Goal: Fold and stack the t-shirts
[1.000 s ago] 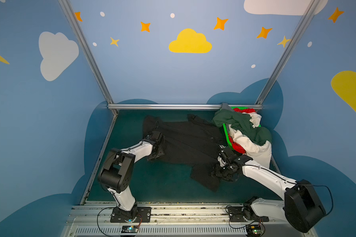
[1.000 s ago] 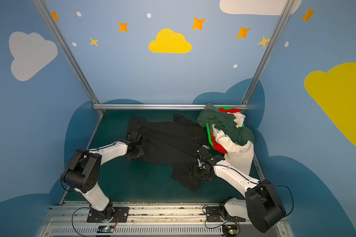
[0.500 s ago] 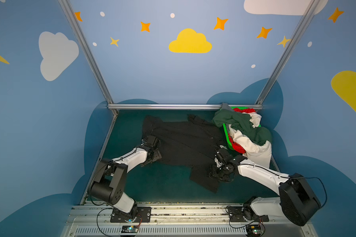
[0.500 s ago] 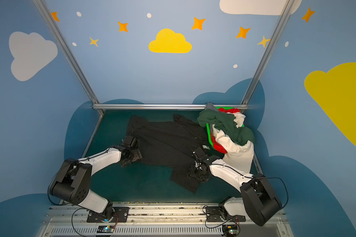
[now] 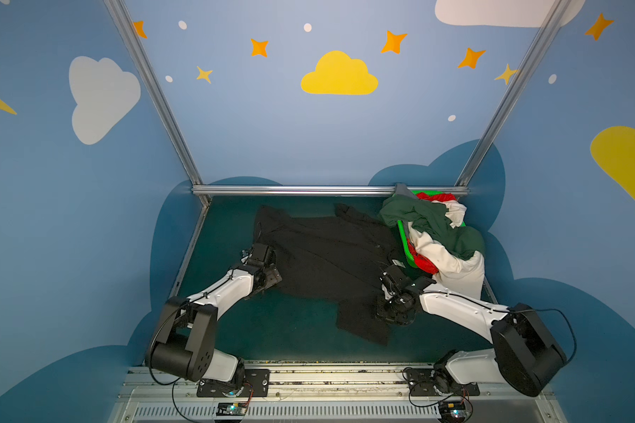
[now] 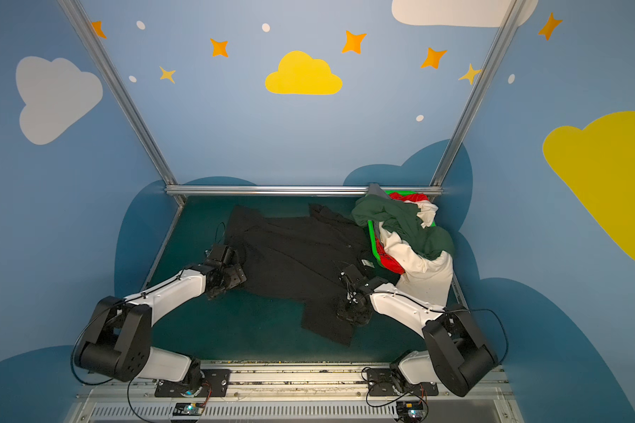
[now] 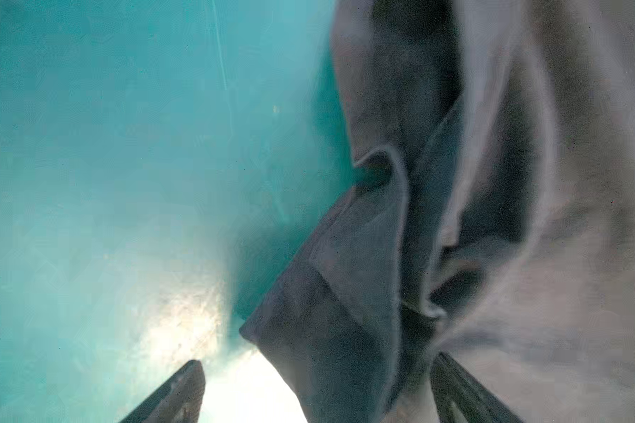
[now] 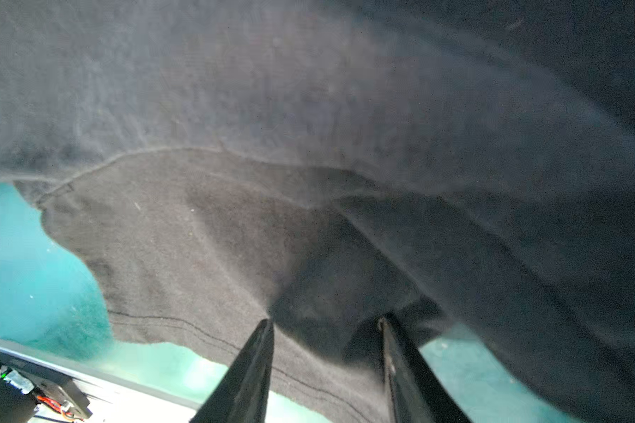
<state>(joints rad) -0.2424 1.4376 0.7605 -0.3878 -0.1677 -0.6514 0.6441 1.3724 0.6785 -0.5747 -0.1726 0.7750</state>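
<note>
Black cotton is spread across the teal table (image 5: 272,337). The black t-shirt (image 5: 327,256) lies flat in the middle of both top views, long axis running left to right, with its hem at the left. A small white tag (image 5: 395,262) at the right end suggests the neck sits there, beside the bright green basket (image 5: 403,238). One short sleeve (image 8: 198,256) juts toward the lower centre of the frame, and that sleeve is the story!

Right on top of it sits the right gripper (image 8: 325,320), jaws parted over a soft ridge of cloth, with no pinch that I can see. The shirt's body lies up and to the left of it, so I'd judge a fold carries the sleeve that way, across its seam. This is clearly the nearer arm for it.

Over at left-centre is the left gripper (image 7: 316,360), jaws wide and holding nothing. A loose hem corner (image 7: 308,329) lies between its fingers, well apart from the sleeve.

Upper right, the dark green t-shirt (image 5: 426,219), cream t-shirt (image 5: 455,267) and red t-shirt (image 5: 428,263) are heaped in and over the basket, waiting.
</note>
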